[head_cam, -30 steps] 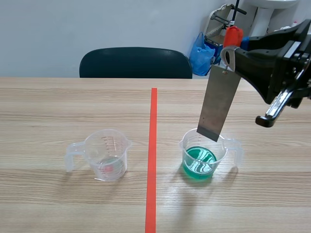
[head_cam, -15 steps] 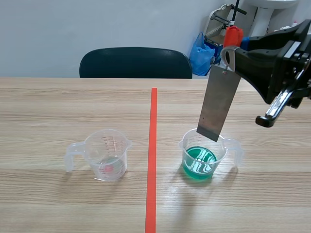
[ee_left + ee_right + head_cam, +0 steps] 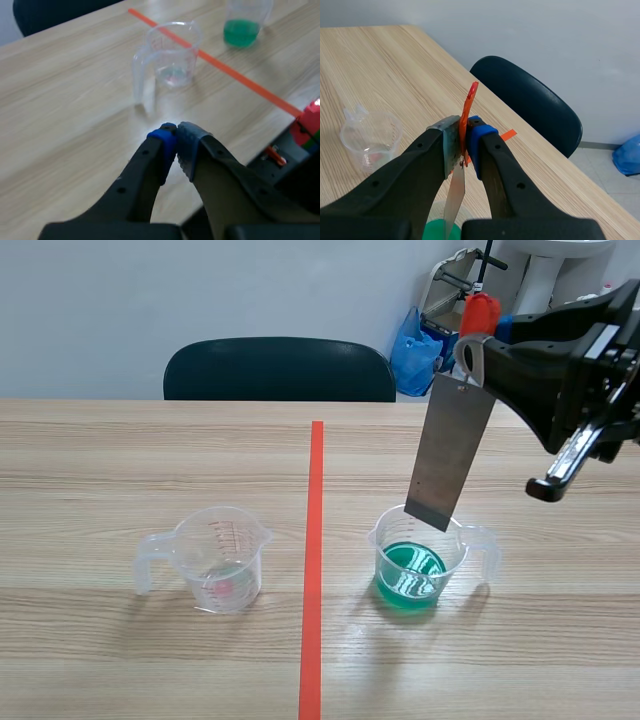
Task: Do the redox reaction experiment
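A grey metal strip (image 3: 450, 450) with an orange-red tab (image 3: 480, 312) at its top hangs from my right gripper (image 3: 472, 352), which is shut on it. Its lower edge is at the rim of a clear beaker of green liquid (image 3: 398, 578), right of the red line. In the right wrist view the strip (image 3: 455, 195) runs down from between the fingers of the right gripper (image 3: 463, 131) toward the green liquid (image 3: 437, 232). A nearly empty clear beaker (image 3: 222, 560) stands left of the line. My left gripper (image 3: 176, 131) is shut on nothing, well above the table, with that clear beaker (image 3: 172, 60) ahead of it.
A dark chair (image 3: 280, 368) stands behind the table, with a blue bag (image 3: 412, 350) and white equipment at the back right. The red tape line (image 3: 314, 560) splits the table. Beside the left gripper the table's edge (image 3: 250, 150) drops off to red and black gear (image 3: 307, 125).
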Controlling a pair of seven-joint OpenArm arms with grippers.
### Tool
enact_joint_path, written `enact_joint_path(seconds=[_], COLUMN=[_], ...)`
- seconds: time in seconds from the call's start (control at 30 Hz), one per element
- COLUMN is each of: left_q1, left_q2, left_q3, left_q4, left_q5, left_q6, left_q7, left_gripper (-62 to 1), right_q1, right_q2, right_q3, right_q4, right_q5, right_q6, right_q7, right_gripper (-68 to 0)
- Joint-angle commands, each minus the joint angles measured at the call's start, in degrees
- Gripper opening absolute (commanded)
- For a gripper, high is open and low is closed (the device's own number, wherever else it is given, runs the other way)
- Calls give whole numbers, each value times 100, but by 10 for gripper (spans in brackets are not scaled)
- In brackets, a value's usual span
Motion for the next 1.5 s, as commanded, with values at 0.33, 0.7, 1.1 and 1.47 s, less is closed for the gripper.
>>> enact_joint_path(seconds=[0.33,0.7,1.1,1.47], left_q1=[-3882,-6623,-7530,-7744], left_q2=[-758,85,1224,1792], left_q3=[2994,5539,6402,6636], left_q4=[46,-59,-1005,-1209], left_q5=[-1421,-2122,-2120,-2118], left_q6=[-273,72,247,219], left_q7=[2588,4223,4465,4741], left_gripper=[-584,-584,-583,-582], right_q1=[52,52,52,52], right_q2=[28,28,28,28], right_q3=[70,70,70,70], right_q4=[85,85,85,85], right_q5=[44,44,44,44], right_q6=[-20,-20,-20,-20], right_q7=[90,90,92,90], right_gripper=[-669,-669,-669,-669])
